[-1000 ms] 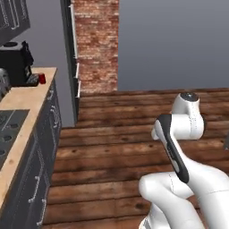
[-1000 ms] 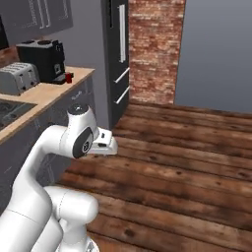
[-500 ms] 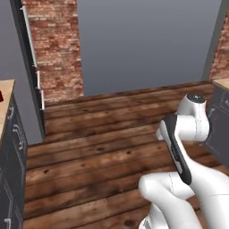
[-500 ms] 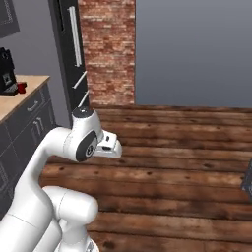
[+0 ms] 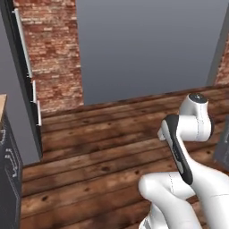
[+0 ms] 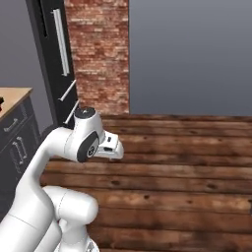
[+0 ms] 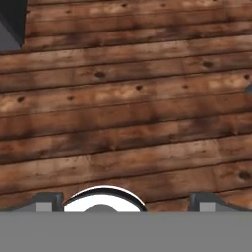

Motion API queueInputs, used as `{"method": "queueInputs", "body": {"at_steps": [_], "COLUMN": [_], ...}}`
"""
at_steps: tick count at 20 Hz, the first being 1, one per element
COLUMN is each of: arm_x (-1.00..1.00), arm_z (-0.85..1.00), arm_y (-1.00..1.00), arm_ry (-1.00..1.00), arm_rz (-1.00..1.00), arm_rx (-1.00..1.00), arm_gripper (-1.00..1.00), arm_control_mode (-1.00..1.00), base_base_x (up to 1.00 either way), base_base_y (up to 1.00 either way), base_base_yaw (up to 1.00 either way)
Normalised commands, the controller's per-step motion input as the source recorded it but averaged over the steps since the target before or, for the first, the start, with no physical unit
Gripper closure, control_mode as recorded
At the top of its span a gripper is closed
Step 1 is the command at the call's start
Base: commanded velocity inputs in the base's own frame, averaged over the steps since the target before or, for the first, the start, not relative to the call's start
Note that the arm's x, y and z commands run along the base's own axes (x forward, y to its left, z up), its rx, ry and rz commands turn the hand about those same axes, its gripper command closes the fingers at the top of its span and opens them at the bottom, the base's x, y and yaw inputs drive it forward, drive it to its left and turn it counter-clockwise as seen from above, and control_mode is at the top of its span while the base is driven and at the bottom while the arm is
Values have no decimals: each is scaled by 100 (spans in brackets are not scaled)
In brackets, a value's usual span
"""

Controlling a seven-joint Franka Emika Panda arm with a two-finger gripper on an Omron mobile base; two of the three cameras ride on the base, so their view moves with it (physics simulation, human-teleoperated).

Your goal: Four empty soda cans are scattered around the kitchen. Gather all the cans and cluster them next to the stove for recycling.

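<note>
Counter (image 6: 12,101) has slid leftward; brick wall (image 6: 101,54) now ahead.

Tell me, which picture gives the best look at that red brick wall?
The right base view: the brick wall stands near the middle, top to floor, beside the tall dark fridge. The left base view shows it toward the left edge. The hand view looks down at the wooden floor.

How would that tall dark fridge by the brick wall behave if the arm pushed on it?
Likely it won't budge: the fridge is tall and bulky, stands on the wooden floor and is flanked by the brick wall. Tipping seems unlikely for the same reason. Its long handle looks like a stiff, smooth bar, so fingers might slip along it.
</note>
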Motion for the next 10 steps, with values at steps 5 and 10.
{"method": "queueInputs", "body": {"at_steps": [5,10], "arm_x": [0,0], "arm_z": [0,0], "arm_y": [0,0], "arm_ry": [0,0], "arm_rz": [0,0], "arm_rx": [0,0], "arm_gripper": [-100,-100], "arm_control_mode": [100,100], "base_base_x": [100,86], "base_base_y": [4,-10], "base_base_yaw": [10,61]}}
